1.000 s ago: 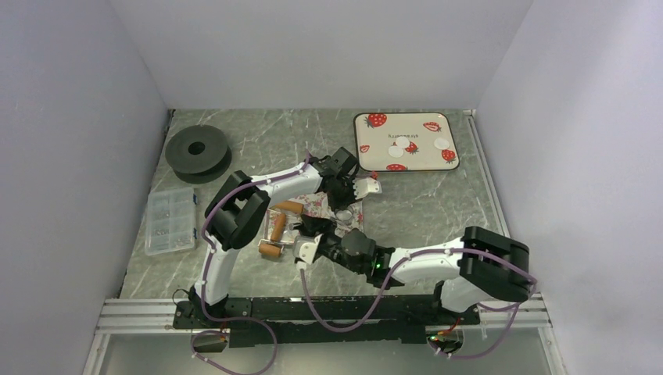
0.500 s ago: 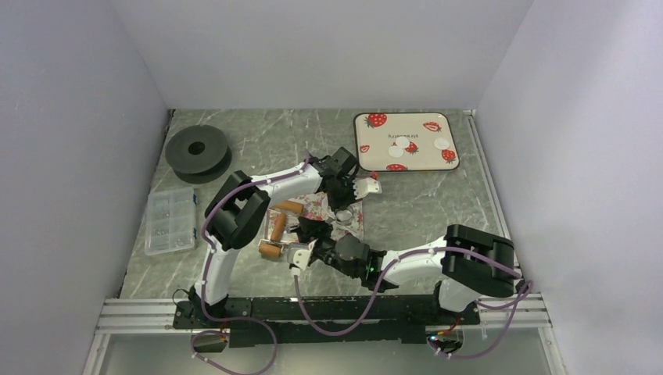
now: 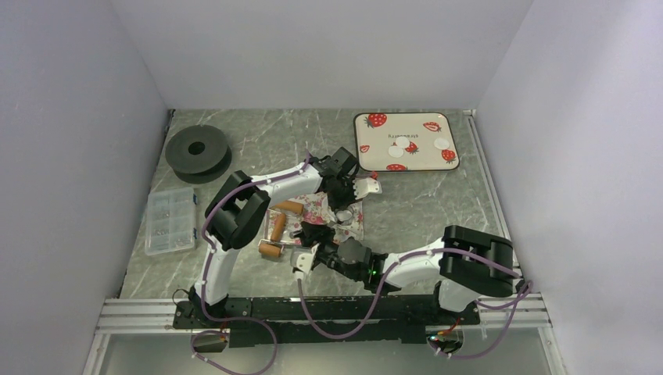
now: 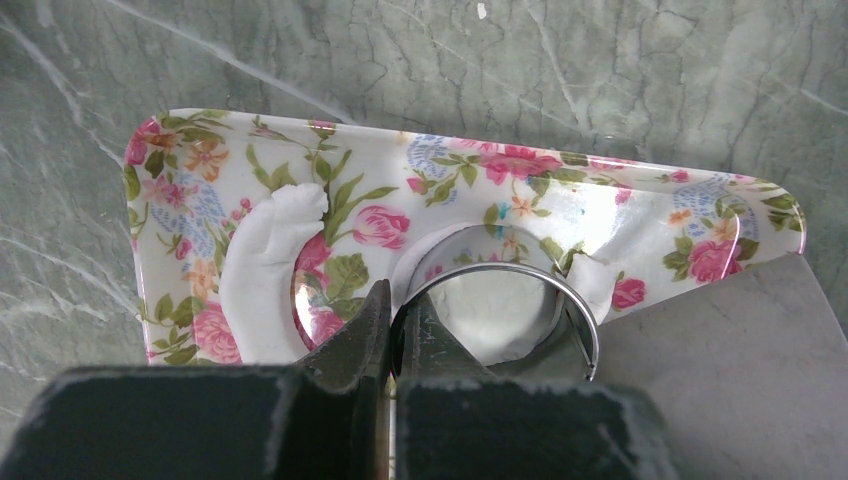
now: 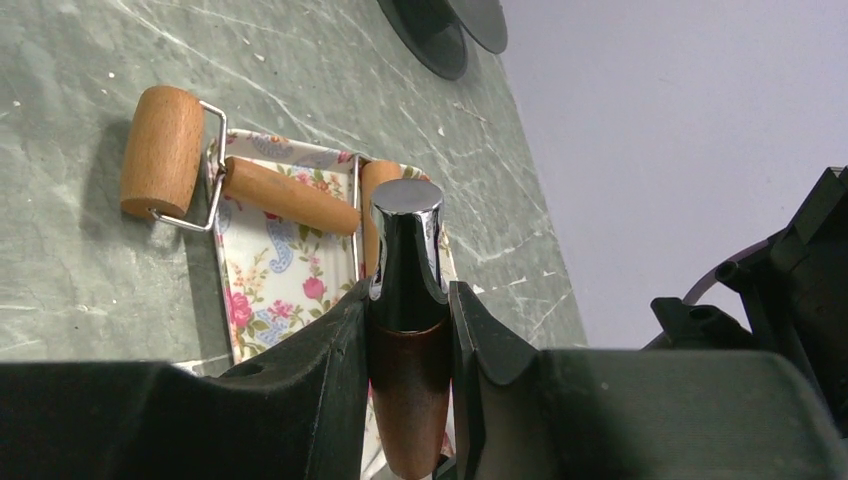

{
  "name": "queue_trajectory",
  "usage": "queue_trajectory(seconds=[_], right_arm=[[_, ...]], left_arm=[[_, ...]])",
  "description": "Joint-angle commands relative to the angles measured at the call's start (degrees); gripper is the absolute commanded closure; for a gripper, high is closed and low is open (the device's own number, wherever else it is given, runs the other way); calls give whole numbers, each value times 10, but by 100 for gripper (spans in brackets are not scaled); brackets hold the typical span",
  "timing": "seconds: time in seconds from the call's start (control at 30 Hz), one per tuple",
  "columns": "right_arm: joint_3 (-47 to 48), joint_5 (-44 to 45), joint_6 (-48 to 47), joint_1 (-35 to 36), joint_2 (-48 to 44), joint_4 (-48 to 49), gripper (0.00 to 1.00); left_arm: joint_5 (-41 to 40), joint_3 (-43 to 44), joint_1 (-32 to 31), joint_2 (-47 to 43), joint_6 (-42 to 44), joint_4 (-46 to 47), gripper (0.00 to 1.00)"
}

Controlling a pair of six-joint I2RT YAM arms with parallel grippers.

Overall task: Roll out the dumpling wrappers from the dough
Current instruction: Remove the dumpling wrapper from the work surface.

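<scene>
Because it sits closest to the near edge of the surface point(image 3: 274, 141), the right gripper point(image 5: 408, 325) comes first: its jaws are closed partway around a wooden-handled tool point(image 5: 405, 250) with a shiny metal cap, held firmly. The working end of that tool is a broad, flat metal blade.

Just beyond, in the middle of the surface, lies a flowered tray point(image 4: 640, 190) with a wooden roller point(image 5: 160, 150) resting at its left side. The left gripper point(image 4: 395, 315) is pinched almost fully shut on the wall of a metal ring point(image 4: 495, 268), which stands on a white patch of the dough point(image 4: 262, 275). Beside it the flattened dough has a curved bite already missing.

Toward the far right corner sits a strawberry tray point(image 3: 422, 129), and the finished dumpling wrappers point(image 3: 403, 144) lie flat on it, a few small white discs close together.

The wrappers look thin, light and soft, so I judge they will sag, stretch or tear if pinched in the middle, and may cling to the tray or the ring. The safer hold is likely at the very rim, or from underneath with something flat slid beneath the disc. The remaining dough should be pliable and a little sticky.
</scene>
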Motion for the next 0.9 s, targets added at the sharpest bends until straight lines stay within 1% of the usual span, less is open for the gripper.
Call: queue_trajectory(seconds=[0.0, 0.1, 0.23, 0.3, 0.4, 0.47, 0.53, 0.67, 0.7, 0.77, 0.87], right_arm=[[-2, -17, 59, -4, -21, -48, 100], [7, -76, 153, -4, -61, -71, 100], [3, -125, 258, -4, -103, -44, 100], [-5, -132, 290, -4, -113, -20, 100], [-7, -133, 308, -4, -118, -4, 100], [-3, -123, 297, -4, -124, -3, 100], [10, -104, 277, -4, -141, -27, 100], [27, -26, 201, -3, -173, -65, 100], [29, 2, 177, -3, -176, -65, 100], [26, 48, 128, -3, -174, -34, 100], [30, 73, 76, -4, -157, -6, 100]], left_arm=[[23, -10, -9, 42, 6, -34, 100], [21, -10, -9, 43, 6, -32, 100], [21, -14, -9, 43, 2, -26, 100], [21, -17, -10, 42, 0, -23, 100], [18, -21, -10, 40, 1, -17, 100], [15, -23, -10, 37, 2, -18, 100], [14, -24, -10, 35, 4, -19, 100], [13, -25, -10, 33, 5, -19, 100], [13, -26, -10, 33, 5, -19, 100], [14, -25, -10, 33, 5, -19, 100], [14, -23, -10, 34, 5, -21, 100]])
